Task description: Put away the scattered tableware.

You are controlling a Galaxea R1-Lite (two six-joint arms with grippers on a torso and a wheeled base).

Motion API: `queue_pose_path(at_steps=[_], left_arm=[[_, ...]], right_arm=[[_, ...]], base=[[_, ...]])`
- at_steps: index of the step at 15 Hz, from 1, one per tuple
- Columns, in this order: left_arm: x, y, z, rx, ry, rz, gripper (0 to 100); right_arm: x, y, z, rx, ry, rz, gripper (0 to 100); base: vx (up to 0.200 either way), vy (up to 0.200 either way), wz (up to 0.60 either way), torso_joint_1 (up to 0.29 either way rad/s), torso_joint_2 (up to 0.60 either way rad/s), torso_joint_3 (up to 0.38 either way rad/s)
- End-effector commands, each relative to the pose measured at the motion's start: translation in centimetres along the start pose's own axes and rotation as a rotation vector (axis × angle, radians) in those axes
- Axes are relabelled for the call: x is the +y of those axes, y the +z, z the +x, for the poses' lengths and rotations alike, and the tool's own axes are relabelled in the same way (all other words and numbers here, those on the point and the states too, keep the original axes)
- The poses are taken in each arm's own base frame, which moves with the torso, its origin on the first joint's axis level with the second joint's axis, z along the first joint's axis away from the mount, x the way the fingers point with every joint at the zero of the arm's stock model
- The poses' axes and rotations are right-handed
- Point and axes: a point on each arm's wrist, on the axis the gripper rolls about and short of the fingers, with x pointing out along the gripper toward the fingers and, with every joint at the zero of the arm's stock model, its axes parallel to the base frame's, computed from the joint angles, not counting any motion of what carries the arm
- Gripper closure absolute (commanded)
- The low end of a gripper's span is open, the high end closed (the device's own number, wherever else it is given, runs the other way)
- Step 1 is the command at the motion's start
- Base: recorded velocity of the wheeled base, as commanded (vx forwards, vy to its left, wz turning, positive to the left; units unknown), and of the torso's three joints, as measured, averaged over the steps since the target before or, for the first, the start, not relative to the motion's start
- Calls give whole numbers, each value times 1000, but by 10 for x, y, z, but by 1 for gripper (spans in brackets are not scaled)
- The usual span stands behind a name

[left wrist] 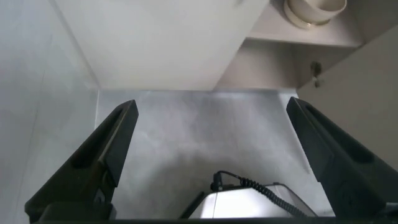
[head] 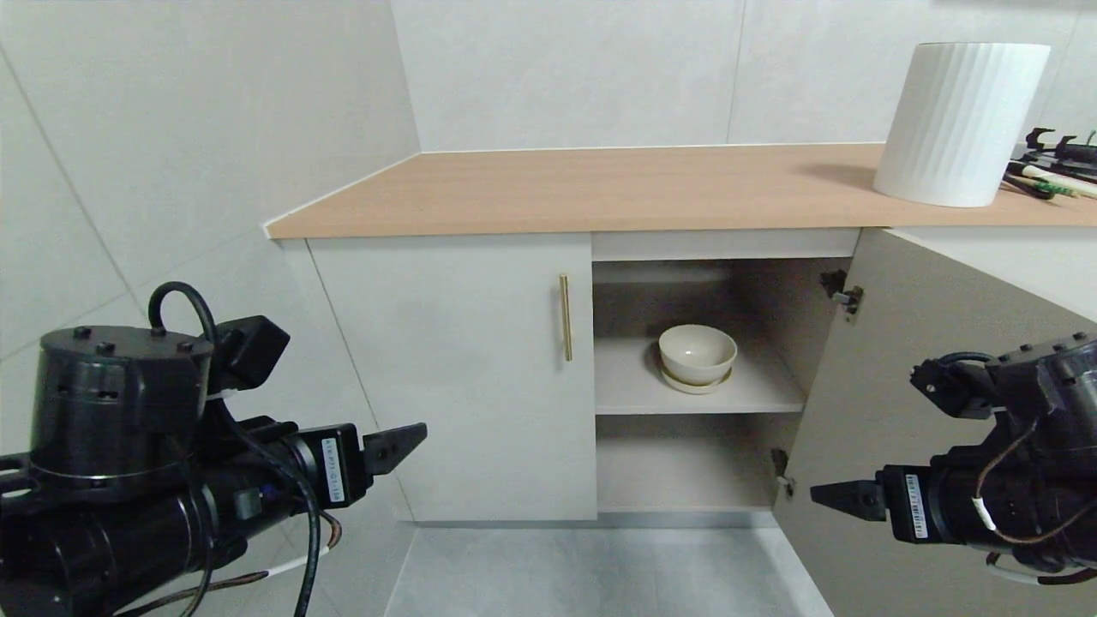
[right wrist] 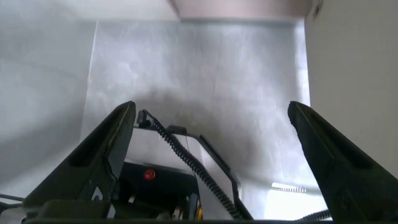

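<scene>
On the cupboard shelf (head: 634,387), a bowl (head: 697,351) sits stacked on a plate (head: 692,384), apparently to save room; the door (head: 900,411) stands open for access, both arms' jaws apart, empty.

Bowl (head: 697,350): one
Plate (head: 690,387): one
Ribbed white container (head: 960,124): one
Cabinet handle (head: 565,317): one
Utensils (head: 1054,176): several, perhaps four; too crowded to count
</scene>
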Motion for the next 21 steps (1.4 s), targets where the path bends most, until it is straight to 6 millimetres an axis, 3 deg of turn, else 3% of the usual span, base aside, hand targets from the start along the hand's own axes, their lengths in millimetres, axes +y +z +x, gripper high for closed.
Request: queue_pose_path(at_steps=[1,6,16,21], left_arm=[[0,-1,2,7,3,1,0],[0,-2,2,10,3,2,0],[0,-2,4,12,4,3,0],[0,-3,4,14,6,5,0]], right_arm=[[0,-1,5,17,-7,-1,0],[0,-1,6,21,-8,-2,0],[1,-2,8,27,-8,-4,0],[-1,-9,7,47,-11,-50,0]], base=[[-200,0,0,2,2,-2],[-200,0,0,3,1,0],[0,0,0,0,0,0],[0,-200,0,3,2,2]])
